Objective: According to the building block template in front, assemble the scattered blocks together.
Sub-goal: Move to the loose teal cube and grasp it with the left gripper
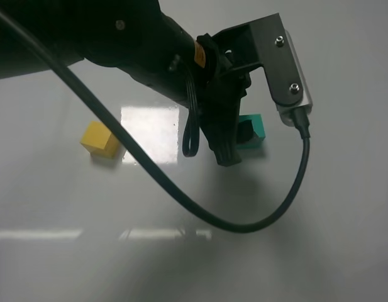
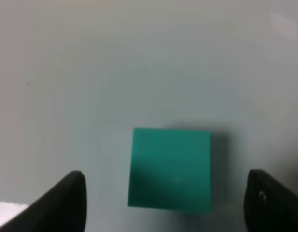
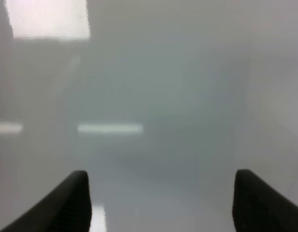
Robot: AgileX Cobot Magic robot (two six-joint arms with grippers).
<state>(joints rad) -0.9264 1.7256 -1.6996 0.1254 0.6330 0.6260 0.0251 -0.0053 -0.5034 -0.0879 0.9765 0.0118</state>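
Two loose cubes lie on the pale table (image 1: pixel 319 251) as I line up the first pick. The teal cube (image 2: pixel 170 169) sits on the right of the high view, with the yellow cube (image 1: pixel 100 139) well apart from it on the left. My left claw (image 2: pixel 166 193) has reached across the middle and hangs over the teal one. Its jaws are spread wide and hold nothing, and the wrist camera shows the cube framed between them with clear table on either side.

I judge the step in hand to be the approach to the teal cube, with the grasp not yet made. The next move calls for a straight descent until the fingers flank the cube's two side faces, then a square close so it does not twist — and only then a carry toward the yellow one.

My right claw (image 3: pixel 161 193) is also wide open and empty, with nothing but bare table before it.

The count is one teal cube, one yellow cube and two claws. No template bar shows in any of the three views, so I cannot place it.
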